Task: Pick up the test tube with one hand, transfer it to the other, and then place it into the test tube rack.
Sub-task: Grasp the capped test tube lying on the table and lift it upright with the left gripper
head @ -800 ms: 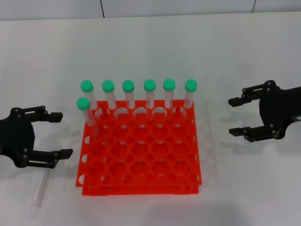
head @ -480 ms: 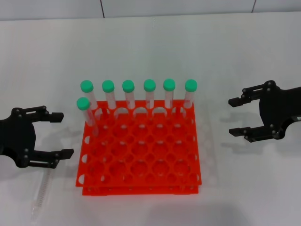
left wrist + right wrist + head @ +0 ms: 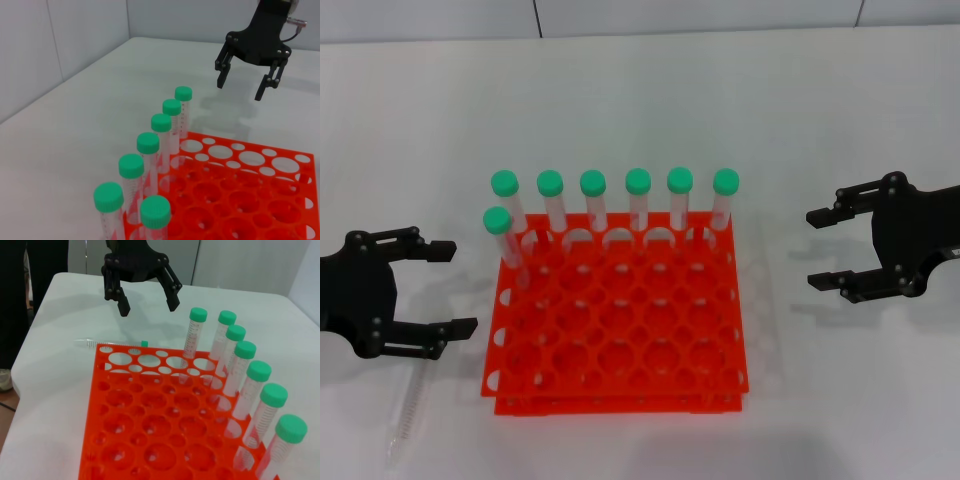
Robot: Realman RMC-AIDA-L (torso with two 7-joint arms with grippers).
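Barely anything changes: our left gripper [image 3: 448, 288] holds still at the frame's left, jaws wide and empty. The test tube [image 3: 407, 405] lies flat below it, lower left, beside the test tube rack [image 3: 620, 320]. Right gripper [image 3: 825, 248] hangs partly open, so pickup hasn't begun.

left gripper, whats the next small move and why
Probably lower the left gripper over the test tube lying flat on the table beside the test tube rack. Its jaws are open and empty, hovering above the tube's capped end. The right gripper waits open, off the rack's other side.
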